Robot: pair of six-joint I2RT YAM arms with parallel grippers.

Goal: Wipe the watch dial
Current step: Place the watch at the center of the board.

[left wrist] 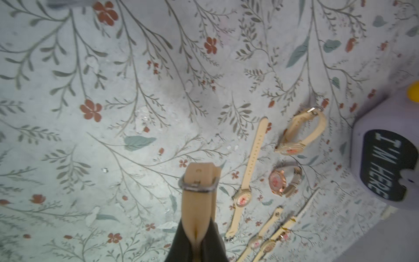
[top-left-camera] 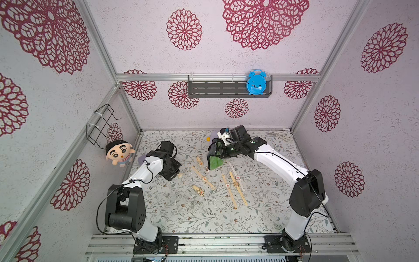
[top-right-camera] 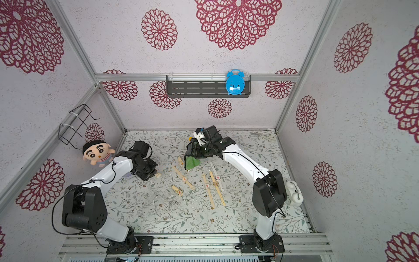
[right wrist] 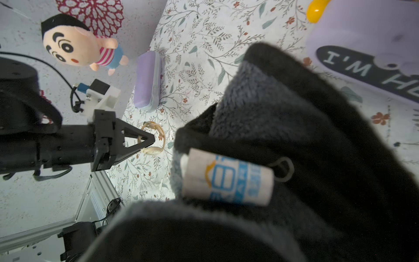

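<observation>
Inside a walled, aluminium-framed work cell, the left gripper (right wrist: 150, 142) is pinched on the strap of a buckled beige watch (left wrist: 197, 211), held just above the floral mat (top-left-camera: 181, 217) near its left edge. The right gripper (top-left-camera: 215, 152) is clamped on a dark grey-and-green cloth (top-left-camera: 215, 162), which hangs over the mat's far middle, well apart from the held watch. The cloth fills most of the right wrist view, its white label (right wrist: 226, 179) facing the lens.

Between the two arms, loose watches (top-left-camera: 204, 179) lie scattered across the centre of the mat, most with their straps laid flat. A rose-gold watch (left wrist: 280, 181) rests on its side among them. The near strip of the mat, toward the arm bases, is open surface.

Along the far edge a lavender box lettered "I'M HERE" (left wrist: 385, 163) sits behind the right gripper. A lavender case (right wrist: 147, 79) lies at the left edge beside the left arm. A plush doll (top-left-camera: 119, 153) and a wire basket (top-left-camera: 102, 123) hang on the left wall. A blue alarm clock (top-left-camera: 256, 82) stands on the back-wall shelf (top-left-camera: 217, 89).
</observation>
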